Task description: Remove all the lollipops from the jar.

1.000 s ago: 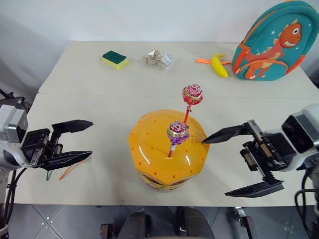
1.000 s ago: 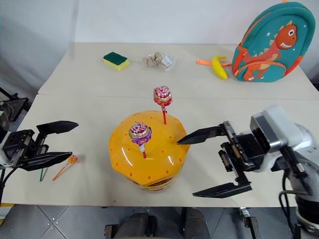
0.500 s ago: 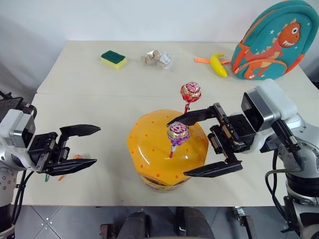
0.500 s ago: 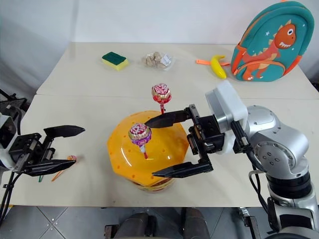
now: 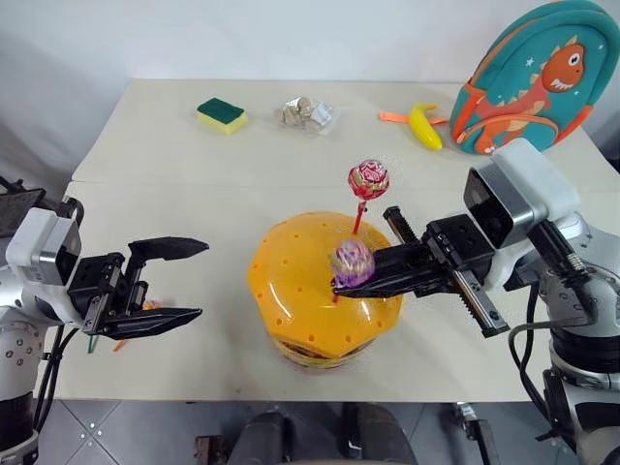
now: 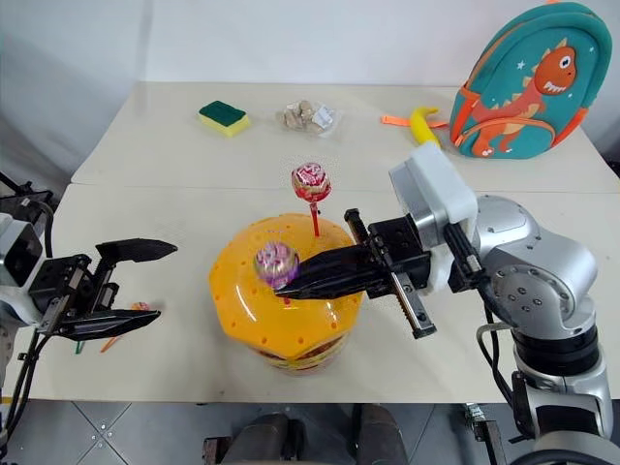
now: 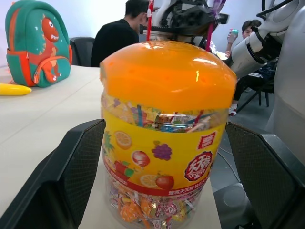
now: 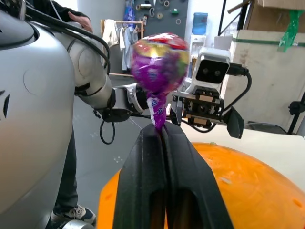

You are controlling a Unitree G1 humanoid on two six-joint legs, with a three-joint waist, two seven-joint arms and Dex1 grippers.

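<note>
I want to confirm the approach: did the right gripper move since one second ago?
Yes. The right gripper moved left over the jar and is now shut on the purple-trimmed lollipop standing in the dome.

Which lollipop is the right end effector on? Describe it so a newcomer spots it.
Find the big orange jar at the table's front edge. Two lollipops stand in its dome. The right end effector is shut on the nearer, lower, purple-wrapped lollipop, not the taller red-stick lollipop behind.
</note>
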